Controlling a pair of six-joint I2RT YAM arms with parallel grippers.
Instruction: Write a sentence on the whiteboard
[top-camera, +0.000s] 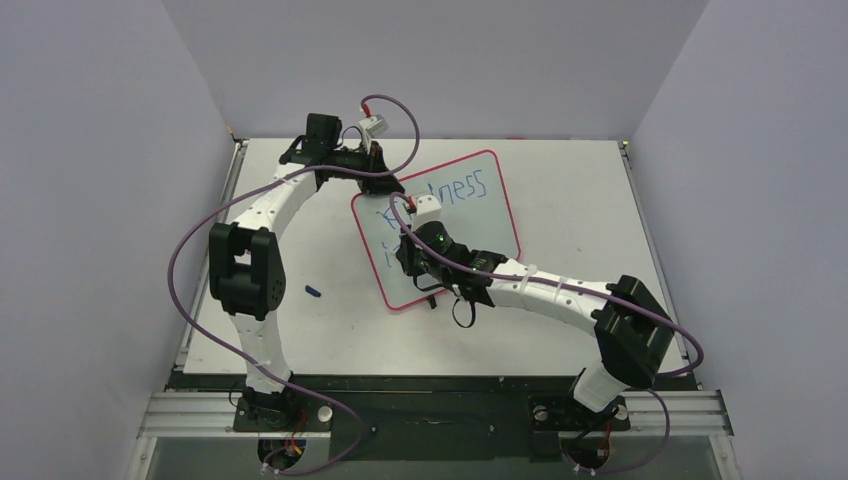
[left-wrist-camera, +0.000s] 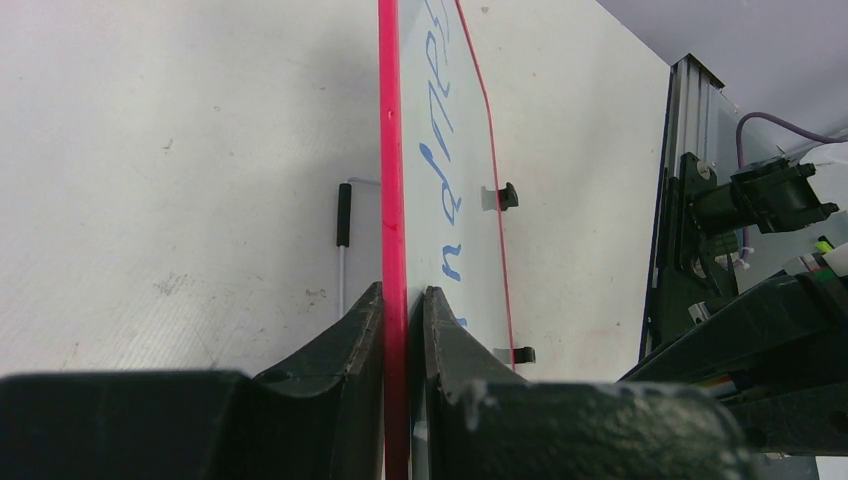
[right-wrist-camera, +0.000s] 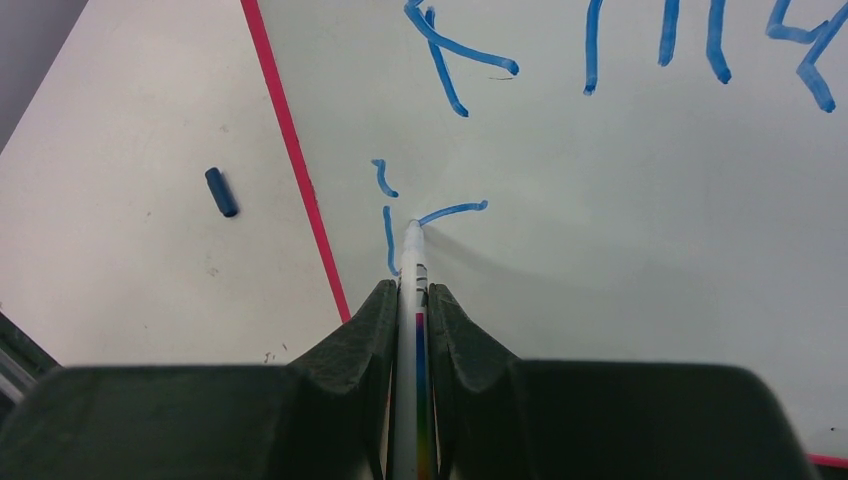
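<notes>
The whiteboard (top-camera: 480, 225) lies angled on the table, white with a thin red rim. Blue handwriting (top-camera: 455, 188) runs along its top line; a second line below is mostly hidden by my right arm. My left gripper (left-wrist-camera: 403, 292) is shut on the board's red rim (left-wrist-camera: 392, 160) at its upper left corner (top-camera: 385, 187). My right gripper (right-wrist-camera: 412, 290) is shut on a white marker (right-wrist-camera: 412, 262) with a rainbow stripe. The marker's tip rests on the board among short blue strokes (right-wrist-camera: 450, 210) under the "K" (right-wrist-camera: 450, 60).
A blue marker cap (top-camera: 313, 291) lies on the table left of the board, also in the right wrist view as the cap (right-wrist-camera: 221, 191). Two black clips (left-wrist-camera: 508, 196) sit on one board edge. A thin black-handled rod (left-wrist-camera: 343, 215) lies beside the rim. Grey walls enclose the table.
</notes>
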